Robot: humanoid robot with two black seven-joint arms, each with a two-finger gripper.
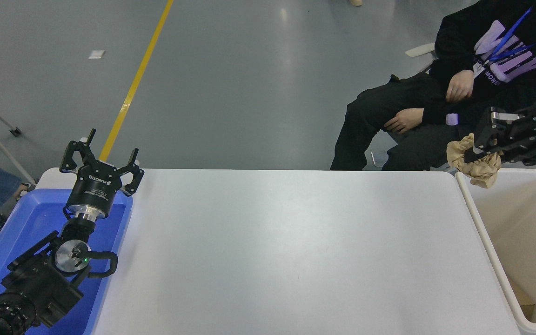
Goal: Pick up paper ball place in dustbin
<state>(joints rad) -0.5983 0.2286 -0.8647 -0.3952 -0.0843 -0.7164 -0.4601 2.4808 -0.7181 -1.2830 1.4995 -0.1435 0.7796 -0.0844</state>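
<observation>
Your right gripper (481, 148) pinches the crumpled tan-brown kraft paper ball (475, 160), raised clear of the white table (286, 251). The ball hangs at the far-left corner of the deep cream-white plastic dustbin (482, 232), barely inside its rim; the bin's open middle lies nearer you and rightward. Your left gripper (102, 158), fingers spread, sits parked over the blue plastic tray (12, 232).

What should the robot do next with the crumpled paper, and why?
Probably shift a little further over the dustbin and then open. The right gripper holds the paper ball in the air at the bin's far corner, close to the rim, so dropping now might miss.
</observation>
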